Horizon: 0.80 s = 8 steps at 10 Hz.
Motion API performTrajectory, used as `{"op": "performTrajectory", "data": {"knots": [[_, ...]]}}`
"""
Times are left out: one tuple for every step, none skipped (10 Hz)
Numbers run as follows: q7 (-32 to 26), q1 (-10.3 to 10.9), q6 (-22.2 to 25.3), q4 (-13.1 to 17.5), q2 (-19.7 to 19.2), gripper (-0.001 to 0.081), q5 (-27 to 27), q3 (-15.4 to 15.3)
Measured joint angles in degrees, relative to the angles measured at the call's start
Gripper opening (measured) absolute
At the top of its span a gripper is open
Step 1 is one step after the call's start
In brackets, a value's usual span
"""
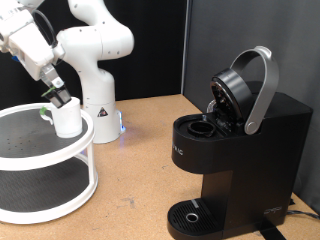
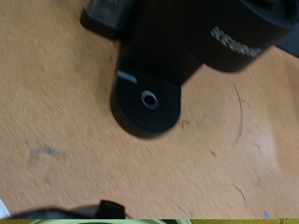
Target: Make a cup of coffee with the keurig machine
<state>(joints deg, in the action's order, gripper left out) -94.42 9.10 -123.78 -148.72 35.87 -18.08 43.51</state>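
The white cup (image 1: 68, 120) stands on the top tier of a round white shelf (image 1: 30, 150) at the exterior view's left. My gripper (image 1: 61, 99) hangs tilted right over the cup's rim and touches or nearly touches it. Its fingers are too small and dark to make out. The black keurig machine (image 1: 235, 150) stands at the exterior view's right with its grey handle and lid (image 1: 250, 85) raised and the brew chamber open. The wrist view shows the machine's round drip base (image 2: 147, 100) and its body (image 2: 229, 37) across the table, with a dark fingertip (image 2: 112, 207) at the frame's edge.
The arm's white base (image 1: 95, 70) stands behind the shelf, next to a blue light. A small green spot (image 1: 45, 112) shows beside the cup on the shelf. Brown tabletop (image 1: 140, 170) lies between the shelf and the machine. A cable runs off behind the machine.
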Motion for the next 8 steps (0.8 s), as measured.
{"op": "performTrajectory", "data": {"knots": [[0.61, 0.20, 3.97, 0.55, -0.01, 0.0471, -1.26, 0.73], [1.97, 0.68, 8.03, 1.44, -0.04, 0.0471, -3.20, 1.29], [3.74, 1.40, 10.24, 2.20, -0.05, 0.0471, -5.96, 1.47], [5.93, 2.19, 10.59, 2.72, -0.05, 0.0471, -9.21, 1.36], [8.53, 2.64, 9.03, 2.88, -0.03, 0.0471, -12.41, 0.61], [9.90, 2.77, 5.57, 2.75, -0.01, 0.0471, -13.97, -1.03], [10.91, 2.72, 2.91, 2.44, -0.01, 0.0471, -14.26, -2.46], [10.90, 2.72, 4.47, 2.48, -0.04, 0.0471, -14.24, -2.03]]}}
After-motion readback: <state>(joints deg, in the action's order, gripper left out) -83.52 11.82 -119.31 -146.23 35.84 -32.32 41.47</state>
